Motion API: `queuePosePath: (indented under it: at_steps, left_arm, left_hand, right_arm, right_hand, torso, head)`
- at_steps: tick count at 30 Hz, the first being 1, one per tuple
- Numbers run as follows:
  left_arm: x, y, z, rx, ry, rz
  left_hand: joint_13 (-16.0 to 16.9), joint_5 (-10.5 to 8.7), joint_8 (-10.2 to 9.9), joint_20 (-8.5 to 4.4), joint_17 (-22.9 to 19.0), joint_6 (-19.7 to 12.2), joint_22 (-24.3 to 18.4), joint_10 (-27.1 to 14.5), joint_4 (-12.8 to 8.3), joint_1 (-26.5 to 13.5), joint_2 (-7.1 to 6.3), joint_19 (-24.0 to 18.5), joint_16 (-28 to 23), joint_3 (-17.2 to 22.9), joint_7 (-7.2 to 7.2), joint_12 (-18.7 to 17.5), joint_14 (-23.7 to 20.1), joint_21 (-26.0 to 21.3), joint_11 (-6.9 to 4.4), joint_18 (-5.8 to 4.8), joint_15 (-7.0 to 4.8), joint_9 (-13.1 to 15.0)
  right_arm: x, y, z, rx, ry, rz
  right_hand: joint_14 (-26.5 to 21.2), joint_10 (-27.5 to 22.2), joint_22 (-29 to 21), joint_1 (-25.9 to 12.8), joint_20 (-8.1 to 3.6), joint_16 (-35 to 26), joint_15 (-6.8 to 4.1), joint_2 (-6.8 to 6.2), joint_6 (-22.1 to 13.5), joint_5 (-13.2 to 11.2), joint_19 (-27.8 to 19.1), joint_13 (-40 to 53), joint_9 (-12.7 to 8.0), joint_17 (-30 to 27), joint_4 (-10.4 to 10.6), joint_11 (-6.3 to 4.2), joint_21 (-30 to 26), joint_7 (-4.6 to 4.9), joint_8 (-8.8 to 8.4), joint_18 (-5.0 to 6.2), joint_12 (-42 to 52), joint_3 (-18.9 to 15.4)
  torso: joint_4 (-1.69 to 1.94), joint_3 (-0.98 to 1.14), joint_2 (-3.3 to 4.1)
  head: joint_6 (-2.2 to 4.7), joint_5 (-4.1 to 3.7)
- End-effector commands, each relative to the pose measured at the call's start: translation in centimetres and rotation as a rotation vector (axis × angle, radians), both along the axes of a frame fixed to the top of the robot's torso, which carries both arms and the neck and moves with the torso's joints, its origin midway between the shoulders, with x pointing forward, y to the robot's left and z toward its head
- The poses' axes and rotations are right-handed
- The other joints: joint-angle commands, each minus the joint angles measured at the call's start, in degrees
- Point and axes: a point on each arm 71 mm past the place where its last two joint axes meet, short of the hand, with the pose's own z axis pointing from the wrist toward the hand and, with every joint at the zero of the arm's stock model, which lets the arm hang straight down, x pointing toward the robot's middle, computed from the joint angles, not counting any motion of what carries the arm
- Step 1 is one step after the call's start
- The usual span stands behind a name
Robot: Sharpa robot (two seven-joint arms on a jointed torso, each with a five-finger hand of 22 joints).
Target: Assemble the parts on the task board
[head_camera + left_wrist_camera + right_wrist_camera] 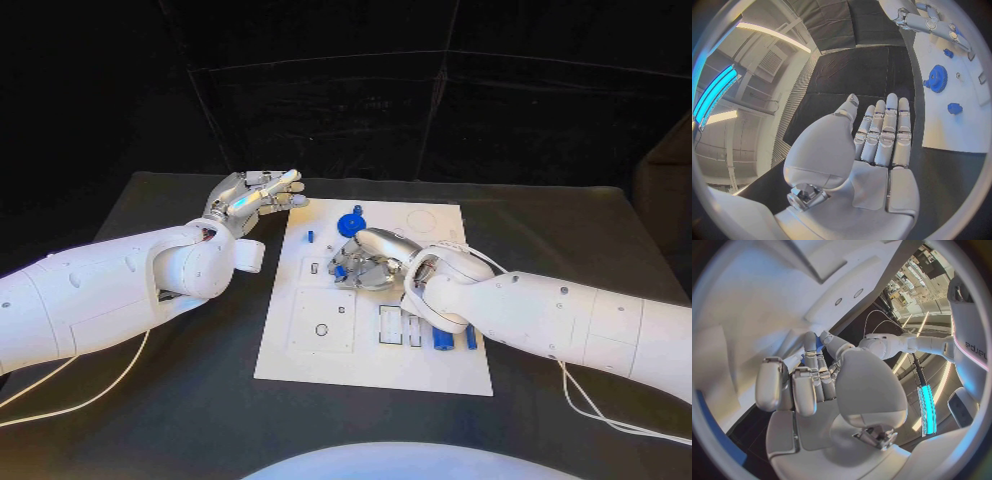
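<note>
On the black bench (173, 420) we see the flat white rectangular task board (378, 362) lying in the middle, with shallow outlined recesses across its surface. In the recesses near its right side stand a few small blue upright parts (443, 340). A round blue toothed gear part (352, 222) sits toward the board's far end, and a small blue peg (309, 236) stands near the board's left edge.

The right hand (369, 260) rests down on the board's middle, its fingers (811, 377) curled inward over a small blue piece (340, 271); we cannot tell whether they actually pinch it.

The left hand (254, 200) is held off the board beyond its far left corner, over the bench. In its wrist view its fingers (884, 132) lie straight and close side by side, holding nothing, with the gear part (936, 78) and another small blue part (954, 108) on the board beside them.
</note>
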Motion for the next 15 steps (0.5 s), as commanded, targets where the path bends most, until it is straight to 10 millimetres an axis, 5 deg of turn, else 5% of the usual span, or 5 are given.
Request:
queuePosePath:
  at_steps: [1, 15]
  left_arm:
    - [0.00, -0.11, 0.15, -0.008, -0.007, -0.012]
    - [-0.03, -0.08, 0.14, -0.009, -0.006, -0.012]
  left_hand:
    - [-0.1, 0.06, -0.2, 0.07, 0.1, 0.5, -0.1, 0.4, -0.3, 0.1, 0.42, 0.5, -0.2, 0.1, 0.00, -0.1, 0.3, -0.2, 0.05, 0.38, 0.03, 0.0]
    - [-0.1, 0.06, -0.2, 0.07, 0.1, 0.5, -0.1, 0.4, -0.3, 0.1, 0.42, 0.5, -0.2, 0.1, 0.00, -0.1, 0.3, -0.2, 0.05, 0.38, 0.03, 0.0]
  right_arm:
    - [-0.04, -0.02, 0.47, -0.018, -0.092, -0.027]
    - [0.01, -0.40, 0.58, -0.066, -0.154, -0.090]
  right_hand:
    - [4.3, 0.5, 0.1, 0.0, 0.14, -0.3, 0.16, -0.53, 0.5, 0.1, 0.0, -0.2, 0.1, 7.0, -0.2, -0.11, 0.1, 0.02, 0.37, -0.74, -0.3, 0.3]
    - [4.3, 1.0, 0.2, 0.2, 0.08, -0.4, 0.09, -0.84, 0.7, -0.1, 0.1, -1.0, 0.1, 6.9, -0.4, -0.18, 0.2, -0.06, 0.47, -0.75, -1.2, 0.5]
  torso:
    - [-0.03, -0.03, -0.03]
    - [-0.02, -0.02, -0.01]
  head:
    - [0.02, 0.04]
    - [0.16, -0.02]
